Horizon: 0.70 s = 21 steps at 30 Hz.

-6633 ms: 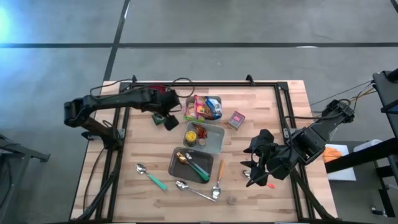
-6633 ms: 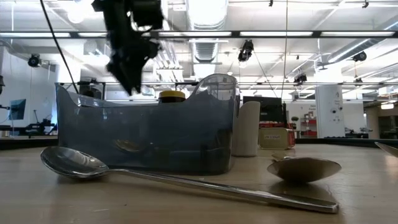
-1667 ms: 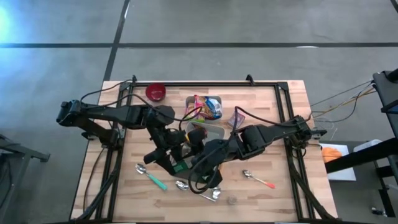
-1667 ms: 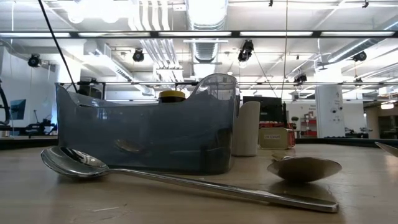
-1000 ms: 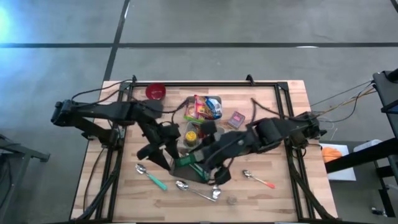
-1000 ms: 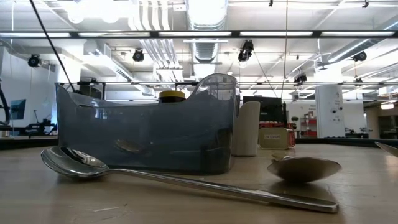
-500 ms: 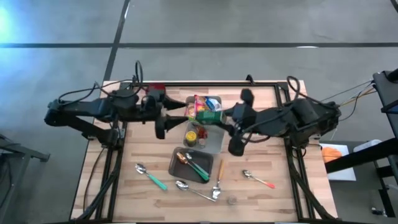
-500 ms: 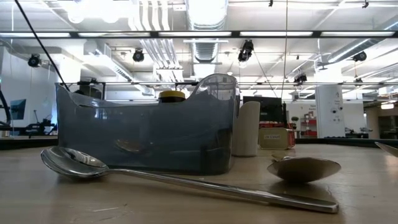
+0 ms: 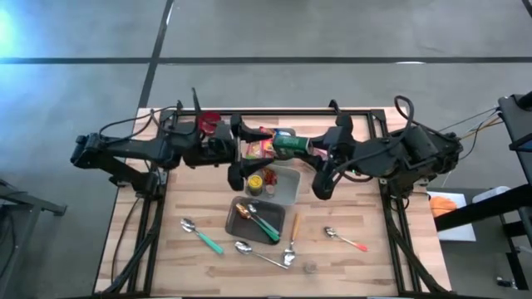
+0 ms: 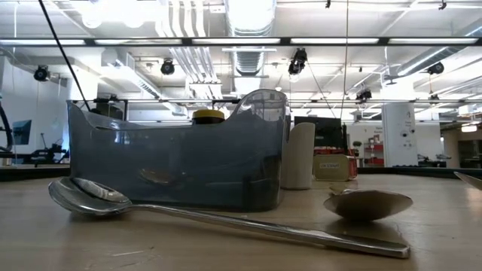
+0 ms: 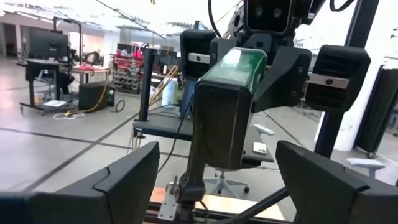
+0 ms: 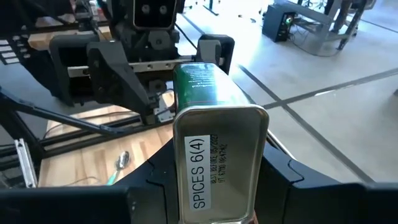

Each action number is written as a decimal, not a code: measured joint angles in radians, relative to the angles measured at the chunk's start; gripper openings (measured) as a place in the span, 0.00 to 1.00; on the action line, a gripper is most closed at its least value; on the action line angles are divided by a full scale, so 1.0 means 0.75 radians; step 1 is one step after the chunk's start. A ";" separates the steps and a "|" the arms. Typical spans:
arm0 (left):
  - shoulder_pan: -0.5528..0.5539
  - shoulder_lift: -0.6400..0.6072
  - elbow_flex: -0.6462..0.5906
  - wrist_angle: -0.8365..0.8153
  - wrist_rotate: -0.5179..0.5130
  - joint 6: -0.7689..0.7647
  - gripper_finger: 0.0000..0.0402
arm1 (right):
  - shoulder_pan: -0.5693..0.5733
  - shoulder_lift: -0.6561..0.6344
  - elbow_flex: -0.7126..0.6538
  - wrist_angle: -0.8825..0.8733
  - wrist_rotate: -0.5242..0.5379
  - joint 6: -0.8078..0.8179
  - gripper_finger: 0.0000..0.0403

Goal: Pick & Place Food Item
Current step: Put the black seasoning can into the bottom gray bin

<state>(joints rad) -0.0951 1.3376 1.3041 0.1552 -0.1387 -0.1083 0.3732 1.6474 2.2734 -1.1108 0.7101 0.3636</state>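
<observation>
Wooden table (image 9: 199, 208) under everything, and the green spice tin (image 12: 214, 134) is held up in the air above it, pinched by the right gripper (image 12: 214, 205). Left gripper (image 11: 217, 168) is spread wide, facing it. Tin's probably light, stiff, slick; best gripped across the flat sides.

On the table are five spoons (image 9: 201, 236), two grey trays (image 9: 285, 188) and one red bowl (image 9: 208, 124). Two arms (image 9: 141, 148) work above.
</observation>
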 joint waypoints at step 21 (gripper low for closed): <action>0.005 0.002 0.000 0.072 0.110 0.076 0.92 | -0.016 0.068 -0.006 0.119 -0.105 -0.043 0.32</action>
<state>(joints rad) -0.0912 1.3392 1.3041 0.2092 -0.0564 -0.0517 0.3610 1.6983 2.2688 -1.0217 0.6312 0.3315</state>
